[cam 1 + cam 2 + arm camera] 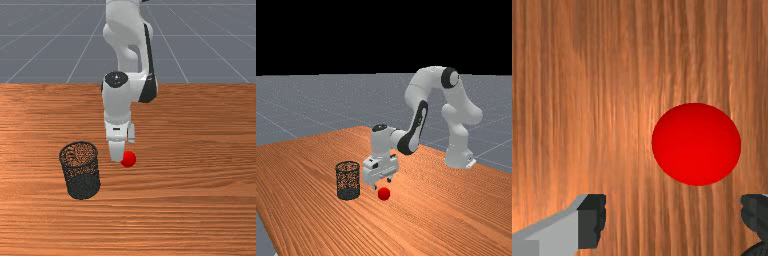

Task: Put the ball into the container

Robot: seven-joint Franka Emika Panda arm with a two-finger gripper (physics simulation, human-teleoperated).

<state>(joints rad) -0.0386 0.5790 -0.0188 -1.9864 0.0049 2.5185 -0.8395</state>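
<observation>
Red, smooth, plain ball (384, 194), one; round in outline, each axis as long as the next, so that it points equally all ways; lying on the orange-brown wooden table (446, 215), outside the container and well apart from its wall; in the front view, just right of the hand and partly overlapped by it.

Black wire-mesh cylindrical container (83, 186), one; upright on the table, its round open mouth facing up, its long axis running vertically from base to rim; placed to the front view's left of the ball; part of its dark mesh also visible in the wrist view, beside one finger.

White-and-grey two-finger gripper (382, 183), one; directed downward, near the ball; fingers (592, 220) spread wide, with a broad gap between them; in the wrist view the ball sits off to one side of the line joining the fingertips, closer to the finger on the container's side; contact between ball and fingers cannot be made out.
</observation>
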